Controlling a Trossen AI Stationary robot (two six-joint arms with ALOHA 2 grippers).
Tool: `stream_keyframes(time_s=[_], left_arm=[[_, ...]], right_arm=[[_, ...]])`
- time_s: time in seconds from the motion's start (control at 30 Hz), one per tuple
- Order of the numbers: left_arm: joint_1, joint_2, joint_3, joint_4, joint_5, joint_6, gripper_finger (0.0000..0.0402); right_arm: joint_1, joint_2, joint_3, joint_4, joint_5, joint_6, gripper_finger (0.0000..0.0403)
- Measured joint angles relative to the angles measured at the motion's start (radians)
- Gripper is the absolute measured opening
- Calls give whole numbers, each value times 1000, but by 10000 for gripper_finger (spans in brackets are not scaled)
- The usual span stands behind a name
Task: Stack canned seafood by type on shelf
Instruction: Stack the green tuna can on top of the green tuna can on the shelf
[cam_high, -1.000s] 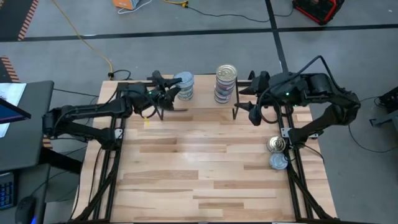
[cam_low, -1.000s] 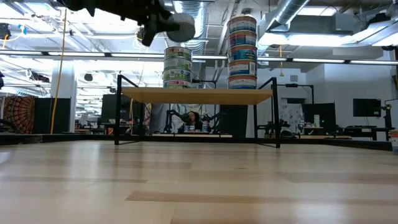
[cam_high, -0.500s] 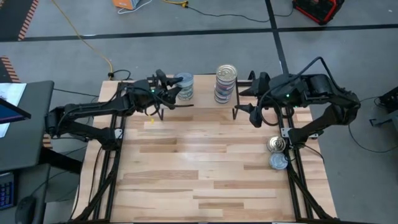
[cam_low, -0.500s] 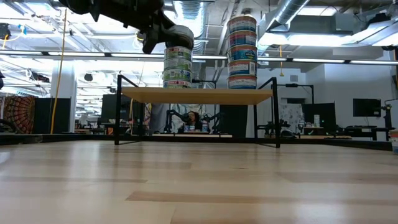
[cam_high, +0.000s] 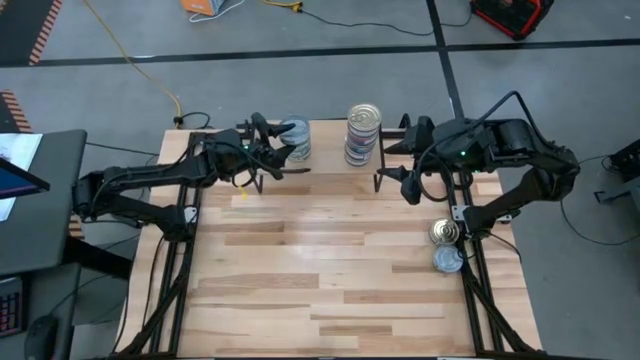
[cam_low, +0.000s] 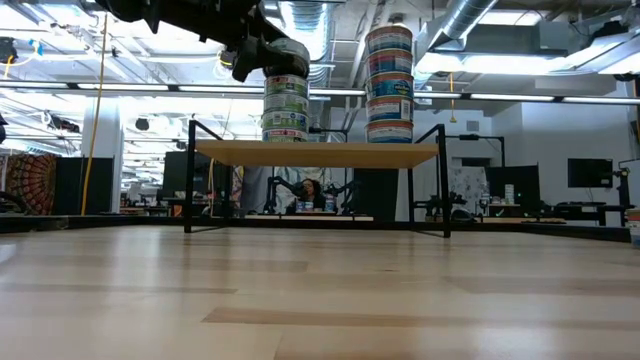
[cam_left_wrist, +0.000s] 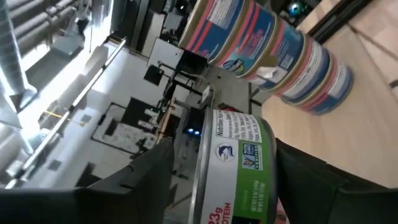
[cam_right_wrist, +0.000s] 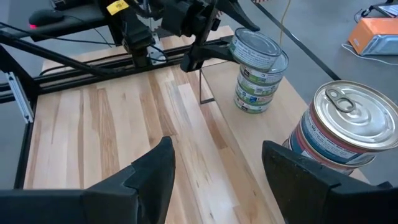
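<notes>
At the far edge of the desk (cam_high: 330, 260), the left hand (cam_low: 262, 52) hovers at the top of the green-labelled stack (cam_low: 286, 106) on the shelf (cam_low: 317, 153), its fingers spreading around the top tin (cam_left_wrist: 239, 165). A second ago that tin hung clear of the pile, still gripped; now it sits on the stack and the fingers are widening, which suggests the release is under way and one more can has joined its kind. Just to the right on the shelf stands the taller blue-and-red-labelled stack (cam_high: 362, 135), well sorted from the first. The right hand (cam_right_wrist: 214, 168) waits, spread and empty, near the shelf's right end, unmoved over the last second. Two loose tins (cam_high: 445, 245) lie by the desk's right edge, so the sorting looks unfinished. The likely next need is a clean retreat that does not nudge the pile.
</notes>
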Motion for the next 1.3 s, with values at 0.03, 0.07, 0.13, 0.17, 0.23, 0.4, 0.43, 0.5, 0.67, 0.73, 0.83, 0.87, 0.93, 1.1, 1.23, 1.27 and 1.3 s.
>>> stream_keyframes(time_s=[0.03,0.07,0.13,0.17,0.23,0.4,0.43,0.5,0.67,0.73,0.83,0.87,0.93,1.1,1.23,1.27,1.3], left_arm=[[5,0,0,-1,9,-16,245],[10,0,0,-3,25,-32,245],[23,0,0,-7,57,-66,244],[28,0,0,-12,66,-78,244],[39,0,0,-30,80,-90,244],[72,0,0,-46,114,-113,244],[78,0,3,-51,128,-122,244],[91,0,23,-90,156,-143,244],[107,0,72,-115,214,-207,244],[107,-1,90,-144,217,-224,244],[107,-1,119,-216,219,-238,244],[107,-1,125,-237,220,-243,244],[107,0,126,-262,219,-249,244],[107,-2,126,-265,230,-279,244],[98,-3,126,-261,234,-287,244],[97,-3,126,-262,224,-278,244],[97,-1,126,-262,215,-267,244]], right_arm=[[0,0,0,1,0,0,265],[0,0,0,3,0,0,265],[0,0,0,4,0,1,265],[0,0,0,4,0,2,265],[0,0,0,4,0,2,265],[0,0,0,4,0,7,265],[0,0,0,4,0,7,265],[0,0,0,4,0,7,265],[0,0,0,4,0,8,265],[0,0,0,4,0,8,265],[1,0,0,4,0,8,265],[1,0,1,4,0,8,265],[1,0,1,4,0,8,265],[8,0,1,4,0,8,265],[23,1,1,4,-1,9,265],[27,1,1,4,-1,10,265],[29,1,1,4,-1,10,265]])
